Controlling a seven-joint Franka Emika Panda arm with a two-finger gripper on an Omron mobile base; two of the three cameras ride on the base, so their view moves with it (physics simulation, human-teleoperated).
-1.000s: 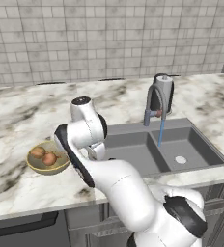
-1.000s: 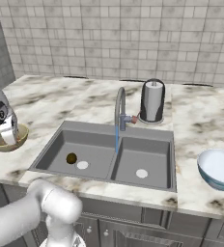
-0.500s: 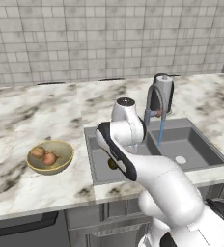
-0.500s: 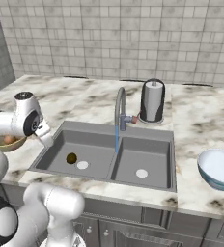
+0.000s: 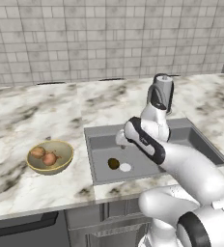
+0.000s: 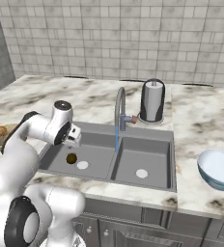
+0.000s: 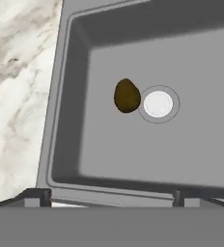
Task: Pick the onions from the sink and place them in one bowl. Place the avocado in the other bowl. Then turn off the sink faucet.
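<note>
My gripper (image 6: pixel 75 139) hangs open and empty over the left basin of the sink (image 6: pixel 100 140). Below it, the dark avocado (image 6: pixel 71 157) lies on the basin floor beside the white drain (image 6: pixel 82 165). In the hand view the avocado (image 7: pixel 127 95) sits a little above centre, with my gripper (image 7: pixel 109 198) spread wide below it. Two onions (image 5: pixel 37 152) (image 5: pixel 49 159) rest in the yellow bowl (image 5: pixel 61 163) on the counter to the left. A pale blue bowl (image 6: pixel 219 169) stands empty right of the sink. Water runs from the faucet (image 6: pixel 119 103).
A paper towel holder (image 6: pixel 152 101) stands on the marble counter behind the sink. The right basin has its own drain (image 6: pixel 142 172). My arm (image 5: pixel 155 149) crosses over the sink's left basin in the left base view, and the tiled wall closes the back.
The arm has swung right, from over the yellow bowl to over the left basin. The gripper has stayed open. Both onions lie in the bowl as before.
</note>
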